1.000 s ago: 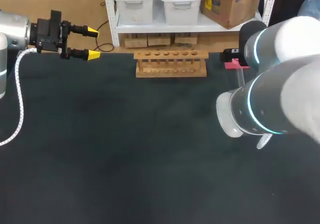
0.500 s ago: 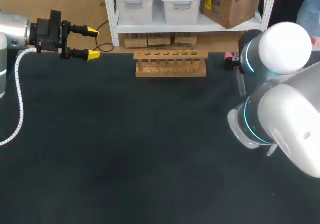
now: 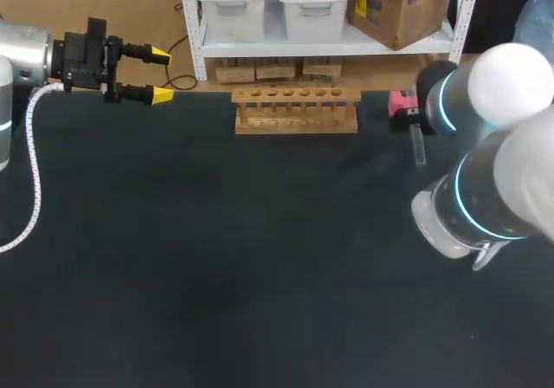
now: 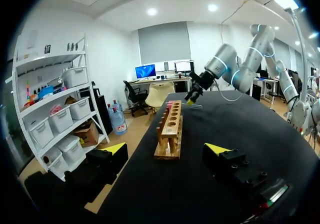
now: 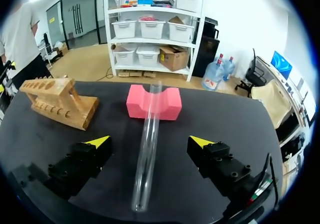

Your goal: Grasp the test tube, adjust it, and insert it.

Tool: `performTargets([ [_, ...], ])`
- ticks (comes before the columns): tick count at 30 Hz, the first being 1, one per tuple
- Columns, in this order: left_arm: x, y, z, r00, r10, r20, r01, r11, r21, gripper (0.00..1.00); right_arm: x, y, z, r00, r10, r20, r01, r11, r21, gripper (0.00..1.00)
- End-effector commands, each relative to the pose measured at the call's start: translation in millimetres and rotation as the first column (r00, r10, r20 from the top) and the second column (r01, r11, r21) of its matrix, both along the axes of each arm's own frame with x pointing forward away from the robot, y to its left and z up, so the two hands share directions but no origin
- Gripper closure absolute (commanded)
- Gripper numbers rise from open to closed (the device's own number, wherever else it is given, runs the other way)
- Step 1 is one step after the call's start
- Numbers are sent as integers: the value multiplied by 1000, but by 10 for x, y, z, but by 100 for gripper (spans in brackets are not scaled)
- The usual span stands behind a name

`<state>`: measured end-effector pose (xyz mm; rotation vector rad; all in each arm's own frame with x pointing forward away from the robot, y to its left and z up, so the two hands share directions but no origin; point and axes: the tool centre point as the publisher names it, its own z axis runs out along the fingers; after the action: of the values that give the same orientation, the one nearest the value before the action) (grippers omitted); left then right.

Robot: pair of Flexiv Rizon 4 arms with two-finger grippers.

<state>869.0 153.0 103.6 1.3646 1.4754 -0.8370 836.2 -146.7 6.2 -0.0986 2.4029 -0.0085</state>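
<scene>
- The test tube [image 5: 146,156] lies on the tabletop [image 3: 216,249], its far end on the pink block [image 5: 167,104].
- The right tool [image 5: 149,141] straddles it, fingers spread, not touching.
- The left tool [image 3: 158,76], fingers apart, hangs well away from the wooden rack [image 3: 296,113].

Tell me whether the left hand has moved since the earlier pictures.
No. The left hand stays level with the light wooden test tube rack, off its left end.
</scene>
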Motion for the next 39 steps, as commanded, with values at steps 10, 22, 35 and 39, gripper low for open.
performTargets([
  [10,9,3,-9,1000,-2,1,2,1000,-1,0,93,-16,-95,1000,21,-21,-20,999,33,19],
  [22,9,3,-9,1000,-2,1,2,1000,-1,0,176,-15,-188,999,31,-43,-30,999,16,56],
  [35,9,3,-9,1000,-2,1,2,1000,-1,0,190,-27,-223,998,16,-56,-16,1000,9,63],
  [39,9,3,-9,1000,-2,1,2,1000,-1,0,179,-23,-235,998,14,-60,-13,1000,7,67],
])
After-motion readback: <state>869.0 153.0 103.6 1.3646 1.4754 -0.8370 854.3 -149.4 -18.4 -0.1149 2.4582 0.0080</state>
